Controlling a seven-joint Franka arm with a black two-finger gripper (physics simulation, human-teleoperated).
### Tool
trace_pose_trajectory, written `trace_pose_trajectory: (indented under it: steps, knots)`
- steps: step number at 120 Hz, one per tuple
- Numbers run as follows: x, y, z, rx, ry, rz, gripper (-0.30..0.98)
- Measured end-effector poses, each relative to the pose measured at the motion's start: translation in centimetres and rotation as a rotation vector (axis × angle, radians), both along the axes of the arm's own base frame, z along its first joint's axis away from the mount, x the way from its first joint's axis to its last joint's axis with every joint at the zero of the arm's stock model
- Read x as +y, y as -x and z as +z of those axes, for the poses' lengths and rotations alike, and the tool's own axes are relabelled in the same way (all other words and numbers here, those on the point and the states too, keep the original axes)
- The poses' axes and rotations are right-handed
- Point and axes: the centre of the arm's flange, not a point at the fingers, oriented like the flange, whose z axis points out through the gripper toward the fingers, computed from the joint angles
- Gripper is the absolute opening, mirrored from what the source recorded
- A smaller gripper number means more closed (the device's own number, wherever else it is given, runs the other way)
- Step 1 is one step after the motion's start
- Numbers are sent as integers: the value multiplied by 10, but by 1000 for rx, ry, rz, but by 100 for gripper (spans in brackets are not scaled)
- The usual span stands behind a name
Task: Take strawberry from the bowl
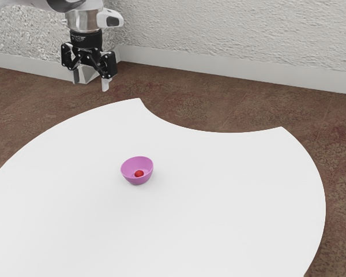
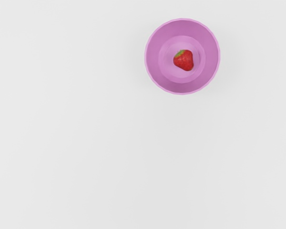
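My gripper [image 1: 90, 85] hangs high at the exterior view's upper left, its two fingers wide apart with nothing between them, well above and away from the bowl. On the white table stands an upright pink bowl [image 1: 129, 172], with the red strawberry [image 1: 139, 173] inside. Seen from above in the wrist view, the strawberry [image 2: 184, 60] lies on the floor of the bowl [image 2: 154, 57], its green top showing.
The white table [image 1: 230, 202] has a rounded outline with a curved notch on its far edge. Behind it are brown floor [image 1: 230, 107] and a textured pale wall [image 1: 248, 32].
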Motion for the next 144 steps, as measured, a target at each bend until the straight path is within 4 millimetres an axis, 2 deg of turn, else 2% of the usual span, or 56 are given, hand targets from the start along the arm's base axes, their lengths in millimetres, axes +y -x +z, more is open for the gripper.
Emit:
trace_pose_trajectory:
  steps: [23, 32, 36, 40, 47, 52, 59, 77, 86, 95, 102, 110, 118, 126, 128, 139, 144]
  knots:
    - [13, 0, 0, 0, 26, 27, 69]
    - [-8, -8, 8, -46, 39, -13, 69]
    - [-20, -28, -10, -49, 48, -35, 69]
    - [-24, -56, -42, -36, 57, -42, 68]
    - [-17, -103, -117, -11, 71, -33, 68]
    - [-5, -126, -170, 5, 82, -18, 69]
    - [4, -145, -221, 1, 93, -6, 69]
    - [7, -166, -297, -23, 104, 2, 69]
    - [9, -170, -312, -44, 104, 10, 69]
    - [11, -170, -316, -54, 93, 38, 69]
    - [5, -170, -318, -57, 86, 53, 69]
    - [6, -165, -327, -37, 77, 106, 69]
    - [23, -155, -339, -13, 63, 190, 68]
    - [32, -150, -340, -16, 63, 262, 68]
    - [31, -149, -341, -16, 67, 277, 67]
    - [-2, -146, -340, -21, 60, 332, 63]
    - [-9, -144, -343, -20, 60, 366, 61]
